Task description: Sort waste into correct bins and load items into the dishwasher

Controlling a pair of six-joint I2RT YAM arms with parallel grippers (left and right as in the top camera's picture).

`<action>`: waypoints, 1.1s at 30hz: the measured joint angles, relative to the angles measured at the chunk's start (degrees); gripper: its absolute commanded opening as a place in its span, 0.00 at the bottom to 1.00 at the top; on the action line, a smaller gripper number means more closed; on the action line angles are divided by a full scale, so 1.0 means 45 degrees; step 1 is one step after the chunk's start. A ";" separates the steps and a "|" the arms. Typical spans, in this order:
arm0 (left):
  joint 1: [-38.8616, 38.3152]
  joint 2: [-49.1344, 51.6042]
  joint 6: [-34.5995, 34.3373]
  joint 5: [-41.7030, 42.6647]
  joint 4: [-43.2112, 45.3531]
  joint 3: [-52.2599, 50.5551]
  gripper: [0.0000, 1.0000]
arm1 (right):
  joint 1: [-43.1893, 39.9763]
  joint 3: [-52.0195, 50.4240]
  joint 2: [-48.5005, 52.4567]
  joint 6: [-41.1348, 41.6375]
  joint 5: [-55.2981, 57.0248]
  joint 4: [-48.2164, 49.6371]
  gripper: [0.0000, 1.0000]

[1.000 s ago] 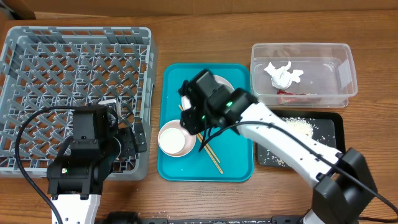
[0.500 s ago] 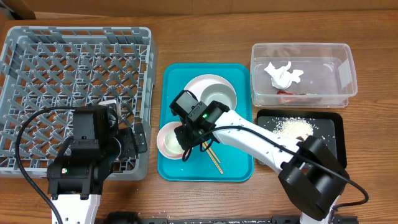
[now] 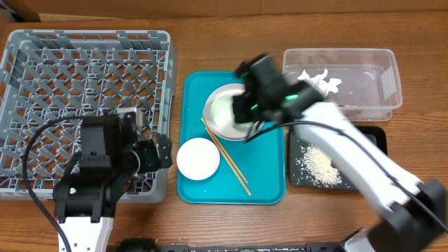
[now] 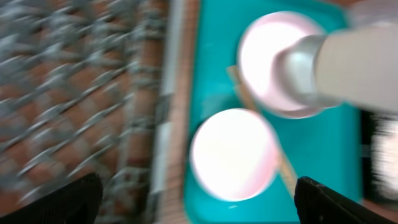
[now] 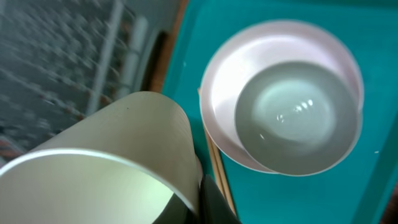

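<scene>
My right gripper (image 3: 241,110) is shut on the wall of the small white cup (image 5: 106,168) and holds it above the teal tray, over the white plate (image 5: 217,106). The grey-green bowl (image 5: 298,118) sits on that plate. The cup shows pale green-white in the overhead view (image 3: 222,110). The pink bowl (image 3: 198,158) stands at the tray's front left, also in the left wrist view (image 4: 233,152). Two chopsticks (image 3: 225,155) lie slantwise beside it. My left gripper (image 3: 152,154) is open and empty at the dish rack's (image 3: 84,91) front right corner.
The teal tray (image 3: 269,190) lies between the rack and the bins. The clear tub (image 3: 392,66) at the back right holds the white tissue (image 3: 320,80). The black tray (image 3: 372,136) in front of it holds rice (image 3: 315,164). My right arm crosses over both.
My right gripper has risen from the pink bowl and swung back and right with the cup in it. The pink bowl stays in place. My left arm has shifted slightly.
</scene>
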 measured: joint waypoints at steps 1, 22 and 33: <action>0.0000 0.0117 0.0039 0.0563 0.0282 0.0005 1.00 | -0.0403 0.0058 -0.0335 -0.0005 -0.0437 -0.0005 0.04; -0.1889 0.3609 0.1059 1.1268 0.7674 0.0053 0.93 | -0.2492 -0.0063 -0.0471 -0.0005 -1.0962 0.0447 0.04; -0.1977 0.3609 0.1064 1.1890 0.8510 0.0063 0.78 | -0.2642 -0.0073 -0.0471 0.0044 -1.1419 -0.0287 0.04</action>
